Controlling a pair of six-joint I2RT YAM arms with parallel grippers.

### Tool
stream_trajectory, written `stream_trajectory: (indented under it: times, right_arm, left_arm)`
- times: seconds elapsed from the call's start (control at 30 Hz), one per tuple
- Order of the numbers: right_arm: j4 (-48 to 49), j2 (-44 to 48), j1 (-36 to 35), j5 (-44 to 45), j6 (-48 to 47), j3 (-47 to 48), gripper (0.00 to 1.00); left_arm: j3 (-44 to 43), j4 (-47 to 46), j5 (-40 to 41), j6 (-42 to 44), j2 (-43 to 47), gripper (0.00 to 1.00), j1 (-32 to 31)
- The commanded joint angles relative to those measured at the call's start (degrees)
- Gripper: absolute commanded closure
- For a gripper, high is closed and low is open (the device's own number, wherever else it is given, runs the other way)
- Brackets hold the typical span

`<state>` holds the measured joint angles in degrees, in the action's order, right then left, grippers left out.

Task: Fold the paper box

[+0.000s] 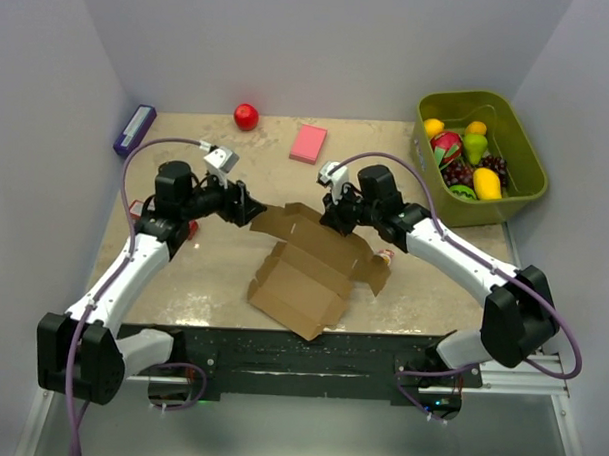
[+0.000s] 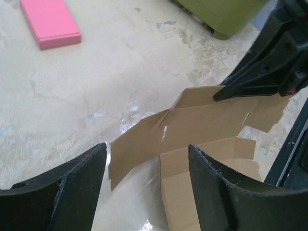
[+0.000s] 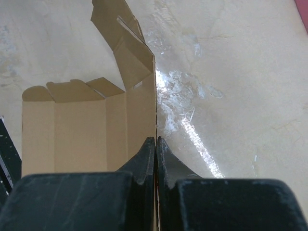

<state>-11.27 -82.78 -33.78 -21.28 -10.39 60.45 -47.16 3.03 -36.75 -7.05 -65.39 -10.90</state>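
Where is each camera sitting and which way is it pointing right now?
Top external: above and behind the arms, looking down on the table; both arms show, left end effector and right end effector at the brown cardboard paper box.
Left wrist: on the left arm, facing the box past its open fingers; flat pink block beyond.
Right wrist: on the right arm, looking along its shut fingers pinching a box wall.
Shared: top and left wrist both show the right end effector on the box.

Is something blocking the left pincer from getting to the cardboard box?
No, nothing visible does. The left pincer is open right at the cardboard box, beside its near flap, with only bare table around it. The right pincer is shut on another edge of the box.
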Motion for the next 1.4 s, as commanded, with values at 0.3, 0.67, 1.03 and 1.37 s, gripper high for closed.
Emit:
stream_trajectory:
  times: [0.3,0.67,1.03,1.37]
  right_arm:
    - [4.23,2.1,-1.29,1.68,1.6,0.46,1.0]
    - [4.24,2.1,-1.38,1.94,1.34,0.46,1.0]
    - [4.41,1.13,-1.46,1.86,1.34,0.9,1.0]
    - [4.41,1.05,-1.38,2.2,1.43,0.64,1.0]
  left_arm:
    - [-10.06,-1.44,8.88,8.81,-10.37,0.3,-14.94]
    - [-9.97,-2.15,7.32,7.67,-14.59,0.44,-18.37]
    - [-9.18,-7.24,4.77,3.19,-17.93,0.46,-20.48]
    - [-8.74,-14.8,3.35,-4.28,-21.01,0.47,-21.71]
